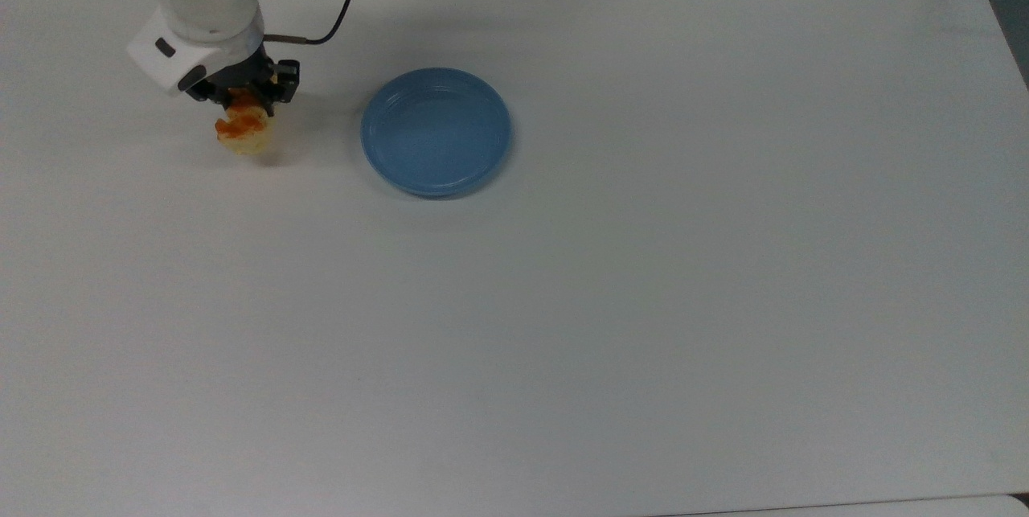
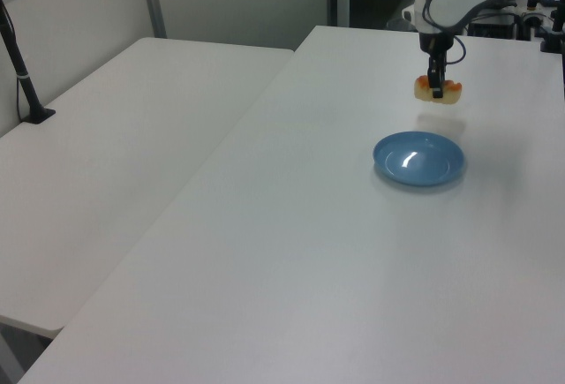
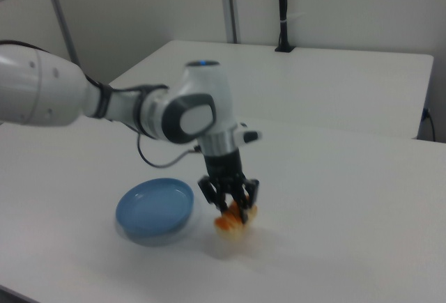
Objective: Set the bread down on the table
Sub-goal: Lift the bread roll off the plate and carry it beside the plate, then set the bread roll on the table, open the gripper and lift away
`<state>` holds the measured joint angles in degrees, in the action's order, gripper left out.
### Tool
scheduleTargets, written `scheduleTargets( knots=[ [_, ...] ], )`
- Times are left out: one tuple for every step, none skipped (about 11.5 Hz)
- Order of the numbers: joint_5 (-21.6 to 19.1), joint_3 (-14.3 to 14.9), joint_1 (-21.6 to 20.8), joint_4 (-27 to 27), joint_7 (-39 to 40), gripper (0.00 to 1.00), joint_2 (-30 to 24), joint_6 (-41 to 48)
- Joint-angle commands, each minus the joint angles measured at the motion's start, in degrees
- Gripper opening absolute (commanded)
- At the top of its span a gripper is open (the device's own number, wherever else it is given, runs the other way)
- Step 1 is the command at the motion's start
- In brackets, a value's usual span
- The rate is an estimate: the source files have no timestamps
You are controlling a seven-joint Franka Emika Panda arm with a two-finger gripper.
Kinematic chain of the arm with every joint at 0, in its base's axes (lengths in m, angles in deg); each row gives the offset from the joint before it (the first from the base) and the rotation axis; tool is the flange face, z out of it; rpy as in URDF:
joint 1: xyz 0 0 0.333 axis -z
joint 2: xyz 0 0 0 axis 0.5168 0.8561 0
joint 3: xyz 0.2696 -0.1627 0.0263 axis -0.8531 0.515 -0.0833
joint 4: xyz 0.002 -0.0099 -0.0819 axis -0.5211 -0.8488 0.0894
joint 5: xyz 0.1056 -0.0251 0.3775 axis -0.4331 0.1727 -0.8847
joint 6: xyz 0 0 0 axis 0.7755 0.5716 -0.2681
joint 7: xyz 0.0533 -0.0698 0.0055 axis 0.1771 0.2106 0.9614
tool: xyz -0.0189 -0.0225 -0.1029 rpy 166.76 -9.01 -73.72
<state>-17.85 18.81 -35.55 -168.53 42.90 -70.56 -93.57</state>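
Bread in the air, plate left bare.

The gripper (image 1: 245, 103) was pinched shut on the bread (image 1: 242, 131), holding the little glazed loaf clear above the white table (image 1: 643, 300), well to the top view's left of the blue plate (image 1: 435, 132), presumably so it could be set down on open tabletop. The arm (image 3: 181, 118) reached in with its wrist turned straight down, fingers pointing at the surface, the loaf hanging under them.

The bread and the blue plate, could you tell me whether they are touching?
Apart. The top view shows the bread, held in the claw, off to the top view's left of the plate, white table between them.
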Motion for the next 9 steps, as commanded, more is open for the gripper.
scheduleTargets(
  knots=[
    [1.1,1.1,1.2,-0.4,1.8,0.59,5.5,-5.6],
    [1.1,1.2,1.6,-0.2,1.8,0.93,6.2,-6.4],
    [1.1,1.2,1.7,-0.2,1.9,1.00,5.8,-6.5],
    [0.9,1.2,1.4,0.0,1.9,1.00,4.9,-5.8],
    [0.3,1.2,1.1,0.3,0.9,1.00,2.2,-4.2],
    [0.0,0.8,0.8,1.6,0.8,1.00,-0.3,-0.7],
    [-1.7,0.1,0.6,5.2,-0.6,1.00,-1.6,4.9],
    [-3.9,-1.2,-0.9,9.9,-3.1,1.00,-1.7,10.1],
    [-4.6,-3.0,-1.4,11.8,-6.3,1.00,-4.0,14.2]
  ],
)
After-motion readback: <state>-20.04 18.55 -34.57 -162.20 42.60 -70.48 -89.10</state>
